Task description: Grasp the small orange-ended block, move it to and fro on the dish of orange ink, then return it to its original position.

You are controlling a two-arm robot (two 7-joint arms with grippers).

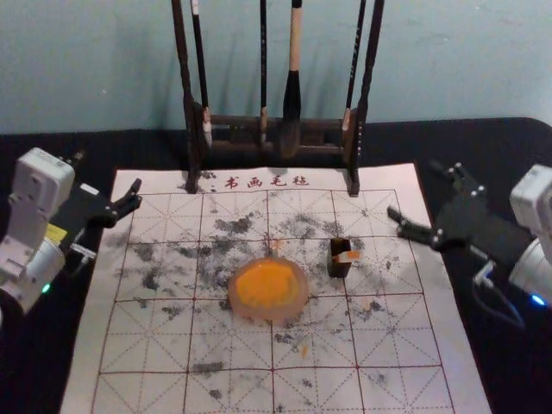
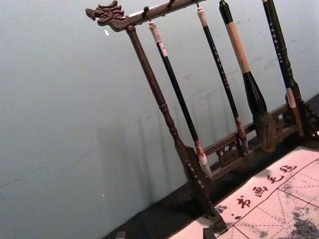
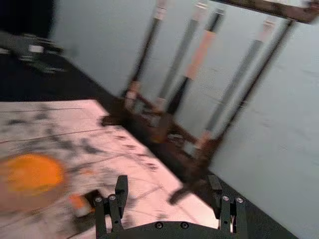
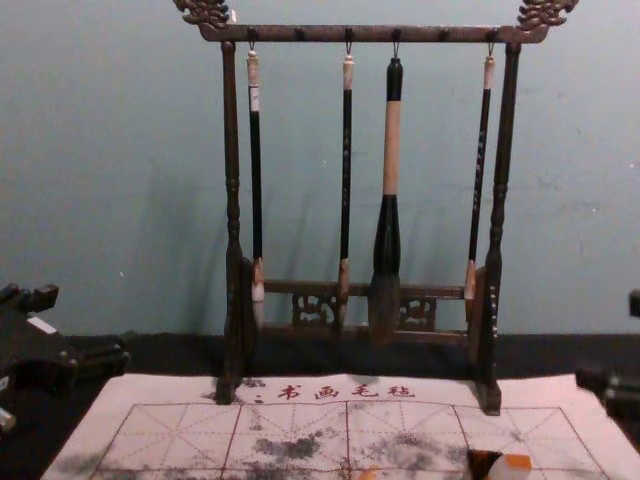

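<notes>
Right arm comes in from the right edge; its gripper (image 1: pixel 414 188) reaches inward and a bit far, fingertips around the mat's far right part, to the right of the block and apart from it; fingers spread wide, nothing between them, so released; the wrist view has the same, two black fingers standing well apart, the camera tilted toward the rack; blue light on the arm. Left arm at the left edge, angled inward and far, gripper (image 1: pixel 109 171) by the mat's far left corner; fingers parted, empty too; green light on that arm.

Small orange-ended block (image 1: pixel 348 256) sits at the dark holder (image 1: pixel 336 268), right of the dish, orange end toward the right; neither gripper touches it. Dish (image 1: pixel 301 307) lies about mid-mat, left of the holder, close but apart; orange ink (image 1: pixel 265 283) in it. Mat (image 1: pixel 431 362) has a red grid, far-edge characters, black smudges, few orange marks; wooden rack (image 1: pixel 183 78) upright at the far side, four brushes hanging, the large brush (image 1: pixel 291 95) among them; black table surface (image 1: pixel 483 142) around.
</notes>
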